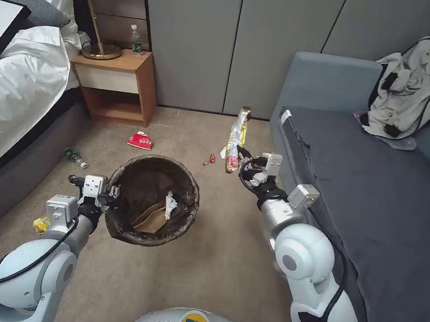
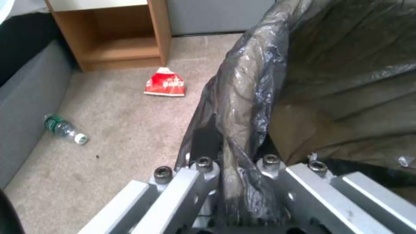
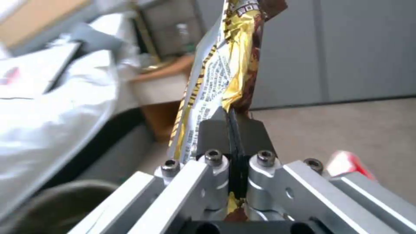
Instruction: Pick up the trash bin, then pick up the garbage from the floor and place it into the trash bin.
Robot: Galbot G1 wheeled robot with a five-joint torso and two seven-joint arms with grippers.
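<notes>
Gold-and-brown snack wrapper point(image 1: 237, 138) hangs upright at frame centre, pinched in right gripper point(image 1: 240, 156) jaws | left gripper point(image 1: 113, 193) jaws clamp trash bin point(image 1: 187, 207) liner rim, lower centre | advice: swing wrapper fully over bin mouth, lower its long tail inside the rim, then release.

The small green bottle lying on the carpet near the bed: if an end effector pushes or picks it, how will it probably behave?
The green bottle lies on its side on the carpet, so a push would probably make it roll, perhaps toward the bed base. It looks like thin clear plastic, so likely light and may dent under a firm squeeze. Its smooth round body could slip between the fingers.
</notes>
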